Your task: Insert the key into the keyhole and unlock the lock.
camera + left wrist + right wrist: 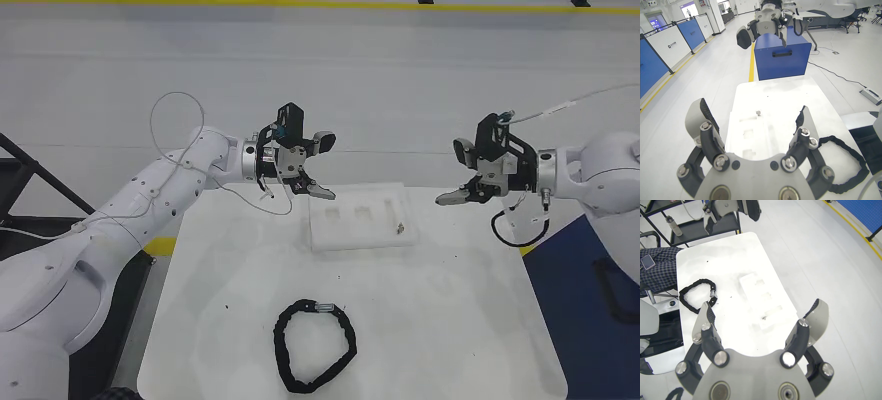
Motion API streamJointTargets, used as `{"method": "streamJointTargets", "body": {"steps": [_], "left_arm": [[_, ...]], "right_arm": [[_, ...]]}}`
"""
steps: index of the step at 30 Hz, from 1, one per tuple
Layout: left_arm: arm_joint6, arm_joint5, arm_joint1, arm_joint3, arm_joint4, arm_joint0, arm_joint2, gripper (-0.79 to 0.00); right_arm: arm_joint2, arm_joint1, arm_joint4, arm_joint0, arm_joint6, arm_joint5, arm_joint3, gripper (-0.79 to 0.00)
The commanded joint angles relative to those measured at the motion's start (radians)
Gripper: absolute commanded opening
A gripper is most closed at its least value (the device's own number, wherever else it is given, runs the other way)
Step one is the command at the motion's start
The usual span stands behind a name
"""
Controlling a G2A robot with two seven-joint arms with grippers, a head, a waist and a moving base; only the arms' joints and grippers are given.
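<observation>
So, the key point(399, 228) lies loose on the white foam tray point(330, 235), at the lip of the recess point(774, 310) in the tray's end that faces my right arm, with nothing touching it. It looks small and metallic. The chain lock point(315, 345) lies as a black loop on the desk point(450, 320), well apart from the tray on the side nearer my body, with its silver barrel point(322, 307) turned toward the tray; I cannot make out the keyhole. My right pincer point(455, 175) hangs above the desk's edge on its own side, spread wide and empty, and the key sits below and ahead of it, nearer to it than to the other one. My left pincer point(322, 166) hangs up near the opposite end of the tray, likewise spread and empty. I judge the task to be at its very first step: the key is not yet picked up and the lock is untouched. The next move, as I see it, calls for the right pincer to come down over the key and close narrowly on it — a thin thing on soft foam, so the fingertips must reach the surface without shoving it into the recess. The left would then need to steady the barrel.
</observation>
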Motion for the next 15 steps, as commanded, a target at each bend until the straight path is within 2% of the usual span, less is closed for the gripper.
{"method": "streamJointTargets", "body": {"steps": [1,7,11,15], "left_arm": [[0.000,0.000,0.000,0.000,0.000,0.000,0.000,0.000],[0.000,0.000,0.000,0.000,0.000,0.000,0.000,0.000],[0.000,0.000,0.000,0.000,0.000,0.000,0.000,0.000],[0.000,0.000,0.000,0.000,0.000,0.000,0.000,0.000]], "right_arm": [[-0.012,-0.005,-0.011,-0.005,-0.008,0.013,0.012,0.000],[-0.069,-0.038,-0.060,-0.010,-0.043,0.111,0.073,0.000],[-0.119,-0.075,-0.071,0.001,-0.084,0.192,0.140,0.000],[-0.172,-0.115,-0.052,0.021,-0.076,0.287,0.200,0.000]]}}
